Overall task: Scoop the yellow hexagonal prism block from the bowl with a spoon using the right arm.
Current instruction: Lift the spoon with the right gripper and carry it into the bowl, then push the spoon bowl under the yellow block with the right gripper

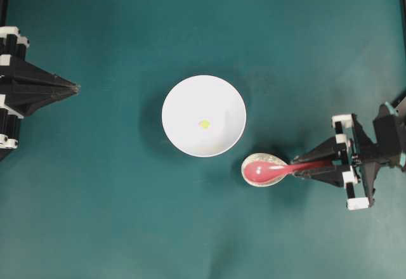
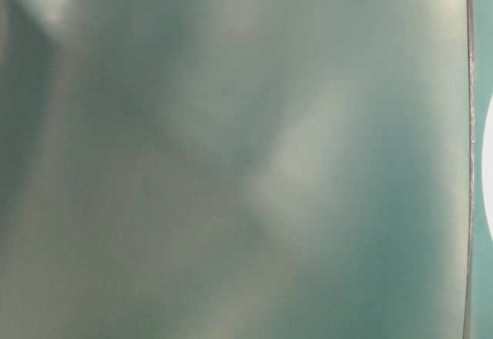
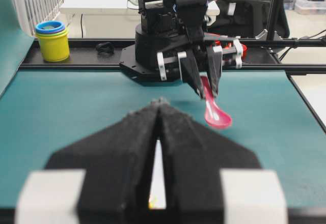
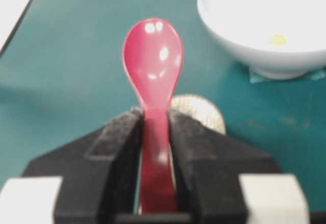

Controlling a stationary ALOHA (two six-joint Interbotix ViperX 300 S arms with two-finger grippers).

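- The right black gripper [image 1: 312, 165] clamps the pink-red soup spoon [image 1: 269, 170] by its handle.
- The tiny yellow hexagonal block [image 1: 204, 124] lies in the round white bowl [image 1: 184, 95], off to one side of the handle axis.
- The left gripper [image 1: 75, 88] is closed, empty, farther away.

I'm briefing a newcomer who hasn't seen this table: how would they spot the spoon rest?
Start at the large white bowl mid-table. On the overhead view's lower right of it lies a small cream oval dish, the spoon rest, under the pink-red spoon. It is far smaller than the bowl, and oval rather than round.
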